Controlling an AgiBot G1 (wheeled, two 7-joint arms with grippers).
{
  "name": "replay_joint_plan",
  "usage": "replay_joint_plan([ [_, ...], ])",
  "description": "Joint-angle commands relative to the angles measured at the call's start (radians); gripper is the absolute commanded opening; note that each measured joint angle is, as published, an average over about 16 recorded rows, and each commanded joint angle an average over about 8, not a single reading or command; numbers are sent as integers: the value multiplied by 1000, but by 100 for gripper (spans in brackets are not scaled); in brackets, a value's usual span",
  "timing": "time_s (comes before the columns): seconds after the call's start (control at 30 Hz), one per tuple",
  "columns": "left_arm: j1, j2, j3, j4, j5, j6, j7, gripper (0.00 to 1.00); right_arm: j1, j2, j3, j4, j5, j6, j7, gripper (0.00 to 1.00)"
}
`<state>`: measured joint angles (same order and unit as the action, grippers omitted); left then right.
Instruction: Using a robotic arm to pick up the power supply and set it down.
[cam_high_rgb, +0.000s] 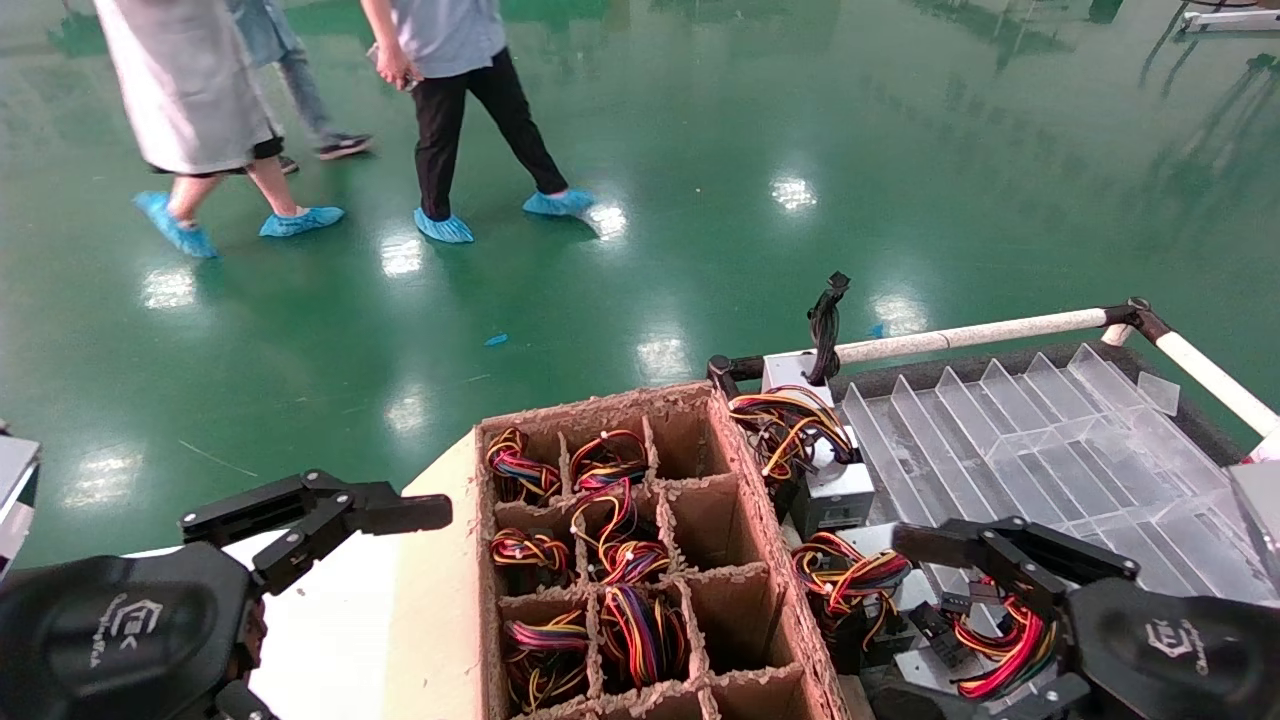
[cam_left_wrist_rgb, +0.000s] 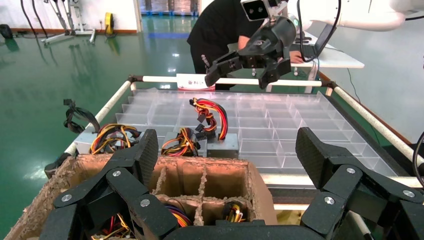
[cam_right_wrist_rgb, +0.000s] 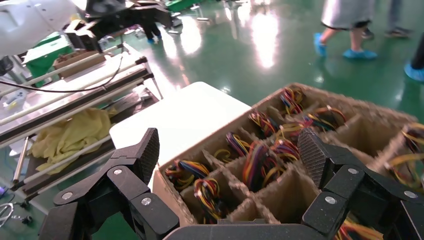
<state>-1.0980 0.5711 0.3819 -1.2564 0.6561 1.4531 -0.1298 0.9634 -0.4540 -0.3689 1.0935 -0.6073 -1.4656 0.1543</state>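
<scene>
Power supply with looped coloured wires lying on the clear divider tray just beside the cardboard box, right hand spread wide above neighbouring units, holding nothing, left hand spread left of the box.

No words or numbers can be read anywhere. Apart from a printed white card on the tray's far rail, the only signs are white logos printed on the rounded black housings of the two end effectors in the head view: one on the left end effector's housing, one on the right end effector's housing. Each shows an angular emblem with a short line of lettering beside it, too small to make out. The cardboard box carries no legible print.
</scene>
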Motion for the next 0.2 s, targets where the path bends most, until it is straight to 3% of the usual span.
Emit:
replay_joint_plan([
  [0.03, 0, 0, 0, 0, 0, 0, 0, 100, 10, -14, 8, 18, -11, -3, 3, 100],
  [0.2, 0, 0, 0, 0, 0, 0, 0, 100, 25, -35, 20, 42, -27, -7, 7, 100],
])
